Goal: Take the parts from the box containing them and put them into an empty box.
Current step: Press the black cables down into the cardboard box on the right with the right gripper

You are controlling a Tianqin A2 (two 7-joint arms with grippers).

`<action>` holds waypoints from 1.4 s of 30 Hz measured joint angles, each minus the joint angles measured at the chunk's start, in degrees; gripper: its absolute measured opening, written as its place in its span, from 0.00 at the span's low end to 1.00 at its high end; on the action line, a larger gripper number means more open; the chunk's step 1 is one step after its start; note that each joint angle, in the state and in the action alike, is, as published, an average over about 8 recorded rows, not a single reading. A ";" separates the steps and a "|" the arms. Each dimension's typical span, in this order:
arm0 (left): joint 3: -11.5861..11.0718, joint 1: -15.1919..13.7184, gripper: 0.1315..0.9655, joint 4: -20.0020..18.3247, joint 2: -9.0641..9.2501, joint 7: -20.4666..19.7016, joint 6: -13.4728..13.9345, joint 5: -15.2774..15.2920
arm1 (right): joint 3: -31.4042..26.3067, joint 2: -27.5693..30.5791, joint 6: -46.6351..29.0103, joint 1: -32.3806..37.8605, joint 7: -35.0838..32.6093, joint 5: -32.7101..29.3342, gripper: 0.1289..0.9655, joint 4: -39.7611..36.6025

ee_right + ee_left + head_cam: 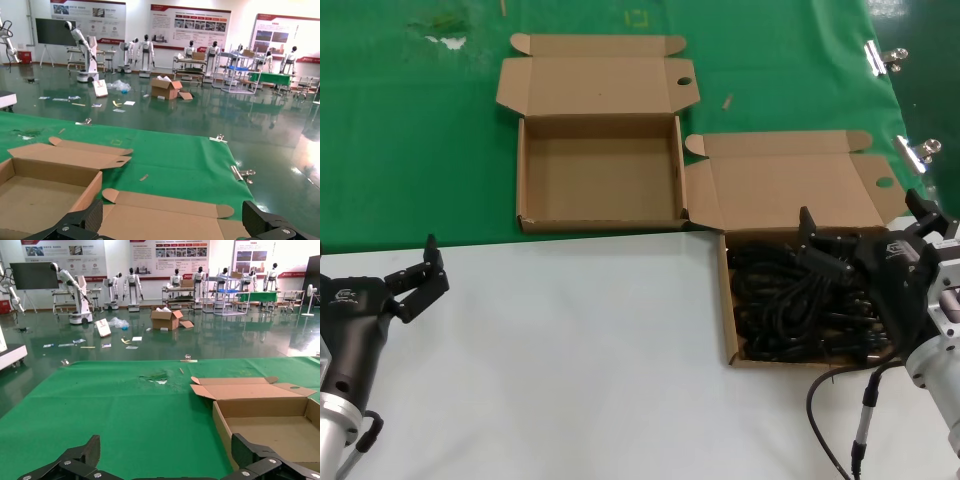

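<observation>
The empty box (pixel 600 170) lies on the green cloth at the back centre, lid (pixel 595 85) folded back; it also shows as the empty box (pixel 272 432) and the empty box (pixel 40 195) in the wrist views. To its right, the box containing them (pixel 728 300) holds the parts (pixel 795 300), a tangle of black cables, with its lid (pixel 790 190) open. My right gripper (pixel 865 228) hovers open over that box's far right corner, nothing between its fingers; the right wrist view has this gripper (pixel 175 222) above the lid (pixel 165 205). My left gripper (pixel 433 272) (pixel 167 455) rests open and empty at the near left.
Green cloth (pixel 410 150) covers the back of the table, white tabletop (pixel 570 340) the front. Metal binder clips (pixel 885 58) (pixel 918 150) sit along the cloth's right edge. A black cable (pixel 840 420) hangs from my right arm.
</observation>
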 joint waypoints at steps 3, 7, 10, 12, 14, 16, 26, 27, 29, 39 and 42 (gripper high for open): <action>0.00 0.00 0.96 0.00 0.00 0.00 0.00 0.00 | -0.05 0.04 0.03 -0.01 0.01 0.02 1.00 0.00; 0.00 0.00 0.92 0.00 0.00 0.00 0.00 0.00 | -0.64 0.52 0.44 -0.12 0.21 0.26 1.00 -0.03; 0.00 0.00 0.89 0.00 0.00 0.00 0.00 0.00 | -1.48 1.30 0.97 -0.23 0.48 0.65 1.00 -0.06; 0.00 0.00 0.85 0.00 0.00 0.00 0.00 0.00 | -2.11 2.02 1.23 -0.26 0.66 0.93 1.00 -0.05; 0.00 0.00 0.81 0.00 0.00 0.00 0.00 0.00 | -2.66 2.81 1.20 -0.23 0.79 1.13 1.00 -0.03; 0.00 0.00 0.76 0.00 0.00 0.00 0.00 0.00 | -3.09 3.71 0.73 -0.09 0.82 1.19 1.00 -0.02; 0.00 0.00 0.50 0.00 0.00 0.00 0.00 0.00 | -2.71 9.03 -8.79 2.26 -1.89 0.99 1.00 -0.06; 0.00 0.00 0.47 0.00 0.00 0.00 0.00 0.00 | -2.61 9.74 -10.16 2.65 -2.31 1.07 1.00 -0.09; 0.00 0.00 0.44 0.00 0.00 0.00 0.00 0.00 | -2.47 11.26 -12.93 3.58 -3.12 1.29 1.00 -0.25; 0.00 0.00 0.24 0.00 0.00 0.00 0.00 0.01 | -3.41 19.16 -27.39 10.32 -9.15 1.83 1.00 -3.32; 0.00 0.00 0.20 0.00 0.00 -0.01 0.00 0.01 | -3.84 21.09 -31.75 12.16 -12.29 2.01 1.00 -4.16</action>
